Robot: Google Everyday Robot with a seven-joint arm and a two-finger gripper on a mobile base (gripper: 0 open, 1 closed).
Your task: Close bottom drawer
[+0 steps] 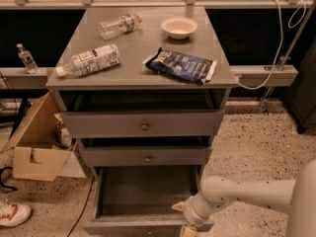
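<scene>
The bottom drawer (148,191) of the grey wooden cabinet (143,73) is pulled far out, showing its bare grey inside; its front runs along the frame's lower edge and its knob is cut off there. The middle drawer (144,156) and upper drawer (142,125) stand slightly out, each with a brass knob. My gripper (186,226) is at the end of the white arm (247,194), which comes in from the right. It sits at the right part of the bottom drawer's front, with only a fingertip cut off by the frame's bottom edge.
On the cabinet top lie two plastic bottles (89,60) (118,24), a white bowl (179,26) and a dark blue snack bag (180,65). An open cardboard box (37,142) stands on the floor left of the cabinet, with a shoe (12,214) at the lower left. A shelf rail (264,75) and cables (276,43) are on the right.
</scene>
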